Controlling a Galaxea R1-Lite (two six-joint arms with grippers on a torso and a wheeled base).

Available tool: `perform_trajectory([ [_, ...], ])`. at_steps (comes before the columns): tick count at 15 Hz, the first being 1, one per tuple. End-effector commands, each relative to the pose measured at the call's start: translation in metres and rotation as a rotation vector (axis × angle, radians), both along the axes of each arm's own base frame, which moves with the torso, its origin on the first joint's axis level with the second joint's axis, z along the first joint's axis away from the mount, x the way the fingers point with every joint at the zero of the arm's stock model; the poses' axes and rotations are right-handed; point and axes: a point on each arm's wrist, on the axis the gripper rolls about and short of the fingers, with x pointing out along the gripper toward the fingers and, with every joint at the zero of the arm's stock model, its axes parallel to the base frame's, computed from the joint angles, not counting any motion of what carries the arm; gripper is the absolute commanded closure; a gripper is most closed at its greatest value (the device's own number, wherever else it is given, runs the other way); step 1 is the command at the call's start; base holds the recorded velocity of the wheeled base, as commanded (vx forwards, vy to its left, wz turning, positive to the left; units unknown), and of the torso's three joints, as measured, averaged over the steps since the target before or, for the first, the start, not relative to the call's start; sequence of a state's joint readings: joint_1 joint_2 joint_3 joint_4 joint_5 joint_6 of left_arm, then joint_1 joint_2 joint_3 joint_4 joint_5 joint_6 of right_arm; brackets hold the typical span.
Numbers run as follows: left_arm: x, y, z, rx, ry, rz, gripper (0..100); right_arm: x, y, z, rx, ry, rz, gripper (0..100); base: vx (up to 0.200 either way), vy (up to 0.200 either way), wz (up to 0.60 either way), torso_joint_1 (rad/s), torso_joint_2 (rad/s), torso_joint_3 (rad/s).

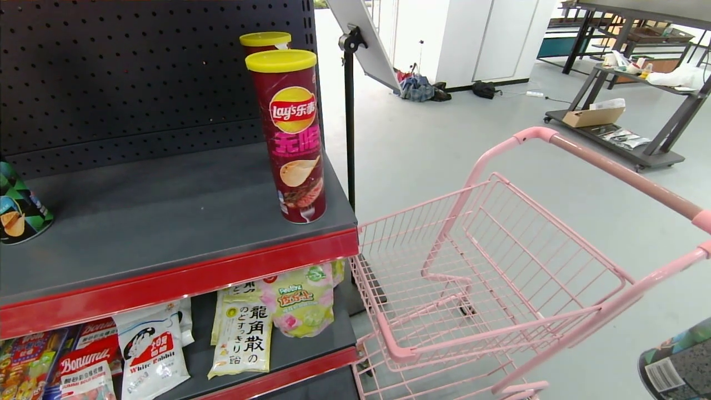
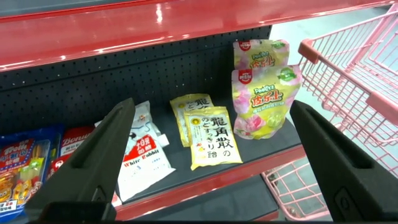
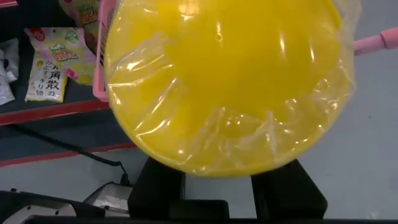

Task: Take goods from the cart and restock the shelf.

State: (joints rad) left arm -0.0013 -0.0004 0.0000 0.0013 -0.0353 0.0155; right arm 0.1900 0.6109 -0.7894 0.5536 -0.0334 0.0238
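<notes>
Grey shelf beside pink cart; right tool grips can.

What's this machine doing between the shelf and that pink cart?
The robot is moving goods from the pink cart onto shelves. Its right gripper grips a yellow-lidded chip can near the cart. Its left gripper, fingers open and empty, faces the snack bags on the lower shelf. Two maroon cans stand on the upper shelf.

A red chip can stands at the right end of the shelf, a second can just behind it. Right of the shelf sits the pink cart; nearer the camera, a barcoded can.
</notes>
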Motion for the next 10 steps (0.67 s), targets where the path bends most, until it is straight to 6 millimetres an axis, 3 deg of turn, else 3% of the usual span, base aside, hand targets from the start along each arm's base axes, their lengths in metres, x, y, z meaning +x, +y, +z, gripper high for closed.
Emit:
perform_trajectory([
  [1, 0.0, 0.0, 0.0, 0.0, 0.001, 0.0, 0, -0.0068, -0.0013, -0.0027, 0.003, -0.022, -0.001, 100, 0.0, 0.0, 0.0, 0.0, 0.0, 0.0],
  [3, 0.0, 0.0, 0.0, 0.0, 0.001, 0.0, 0, -0.0065, -0.0013, -0.0021, 0.001, -0.024, 0.0, 100, 0.0, 0.0, 0.0, 0.102, -0.29, -0.193],
  [10, 0.0, 0.0, 0.0, 0.0, 0.001, 0.0, 0, -0.0034, -0.0006, -0.0016, -0.025, -0.022, 0.016, 100, 0.0, 0.0, 0.0, 0.196, -0.53, -0.327],
])
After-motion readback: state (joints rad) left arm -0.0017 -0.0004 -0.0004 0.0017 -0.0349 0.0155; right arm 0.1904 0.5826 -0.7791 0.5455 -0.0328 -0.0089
